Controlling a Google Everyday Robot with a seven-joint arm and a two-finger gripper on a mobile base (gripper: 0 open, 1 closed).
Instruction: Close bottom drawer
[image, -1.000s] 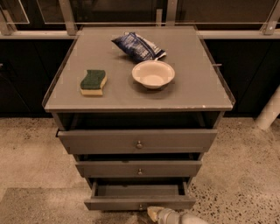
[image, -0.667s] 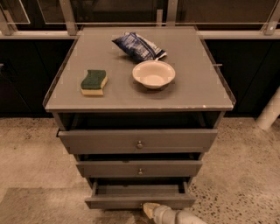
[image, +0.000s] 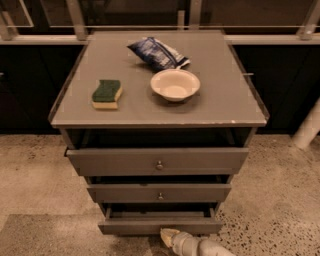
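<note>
The grey cabinet has three drawer fronts. The bottom drawer (image: 160, 226) is the narrowest panel, low in the camera view, and stands pulled out a little further than the two above it. Its knob is hidden behind the gripper. My gripper (image: 167, 236), pale with a grey arm behind it, comes in from the bottom edge and its tip is against the middle of the bottom drawer's front. The middle drawer (image: 160, 192) and the top drawer (image: 159, 161) each show a small round metal knob.
On the cabinet top (image: 225, 100) lie a green and yellow sponge (image: 107, 93), a cream bowl (image: 175, 84) and a blue snack bag (image: 157, 53). A white post (image: 309, 127) stands at the right. Speckled floor surrounds the cabinet; dark cabinets run behind.
My gripper has shifted slightly left and up along the bottom drawer's front. The bottom drawer is in a little further than before; the other drawers look the same.
</note>
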